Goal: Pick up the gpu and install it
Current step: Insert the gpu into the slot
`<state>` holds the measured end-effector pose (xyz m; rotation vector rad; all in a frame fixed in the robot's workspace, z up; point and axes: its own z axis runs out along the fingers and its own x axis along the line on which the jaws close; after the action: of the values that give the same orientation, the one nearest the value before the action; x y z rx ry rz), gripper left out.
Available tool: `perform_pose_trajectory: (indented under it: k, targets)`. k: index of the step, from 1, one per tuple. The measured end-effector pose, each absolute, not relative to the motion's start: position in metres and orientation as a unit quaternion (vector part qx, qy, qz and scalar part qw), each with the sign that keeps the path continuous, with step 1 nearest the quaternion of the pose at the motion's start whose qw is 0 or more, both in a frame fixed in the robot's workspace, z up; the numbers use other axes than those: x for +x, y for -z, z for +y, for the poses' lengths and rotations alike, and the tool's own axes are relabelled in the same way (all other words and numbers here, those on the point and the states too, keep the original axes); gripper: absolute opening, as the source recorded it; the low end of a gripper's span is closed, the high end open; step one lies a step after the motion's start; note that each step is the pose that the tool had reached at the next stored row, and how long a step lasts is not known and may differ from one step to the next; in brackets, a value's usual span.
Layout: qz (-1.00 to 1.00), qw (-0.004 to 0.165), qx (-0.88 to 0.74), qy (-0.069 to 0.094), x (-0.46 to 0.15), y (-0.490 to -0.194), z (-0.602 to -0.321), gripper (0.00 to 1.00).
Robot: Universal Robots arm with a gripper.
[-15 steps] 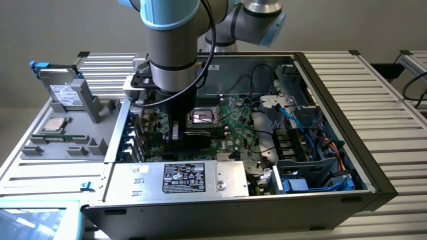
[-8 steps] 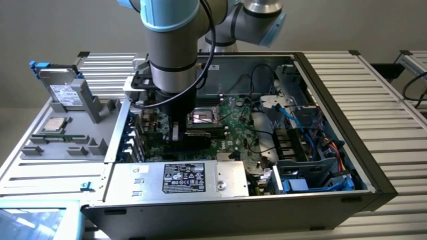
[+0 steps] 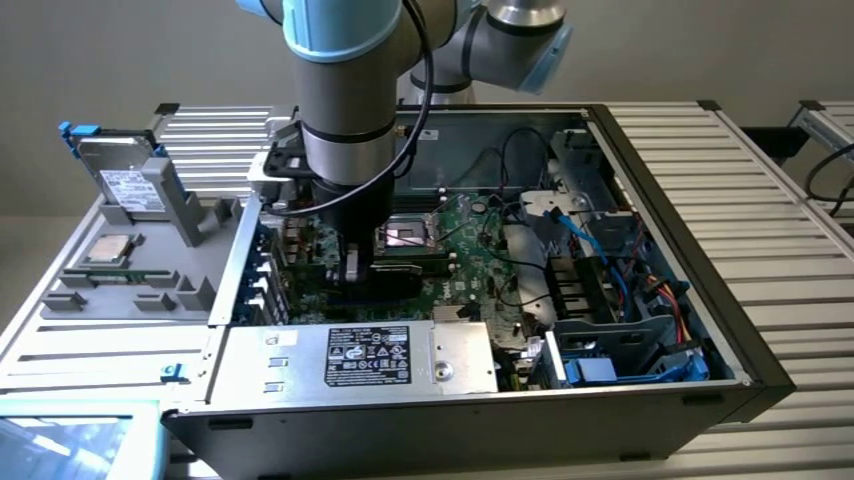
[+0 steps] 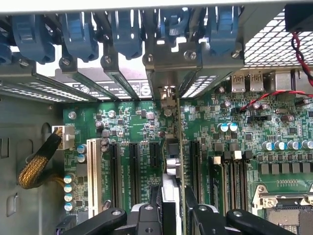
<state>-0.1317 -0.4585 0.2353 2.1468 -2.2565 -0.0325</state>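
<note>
While the gripper (image 3: pixel 352 262) is clamped on the graphics card (image 4: pixel 174 147), which stands edge-on over the slots (image 4: pixel 133 166) at the centre of the exterior view, a slight tilt could make its lower edge miss the slot or snag its bracket (image 4: pixel 168 61) on the blue clips (image 4: pixel 124 36). Room looks tight: slot covers (image 4: pixel 115 78) flank it, and the power supply (image 3: pixel 380 355) lies near, lower in that view.

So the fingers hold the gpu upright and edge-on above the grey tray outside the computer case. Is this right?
Not quite. The fingers do hold the gpu upright and edge-on, but it is inside the computer case, over the green motherboard, not above the grey tray. The wrist view shows the card standing among the expansion slots.
</note>
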Motion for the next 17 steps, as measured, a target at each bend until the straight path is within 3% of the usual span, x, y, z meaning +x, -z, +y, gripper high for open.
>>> perform_pose_trajectory:
  k: [17]
  targets:
    - [-0.725,0.013,0.689,0.01,-0.1353,-0.2351,-0.4569,0.29]
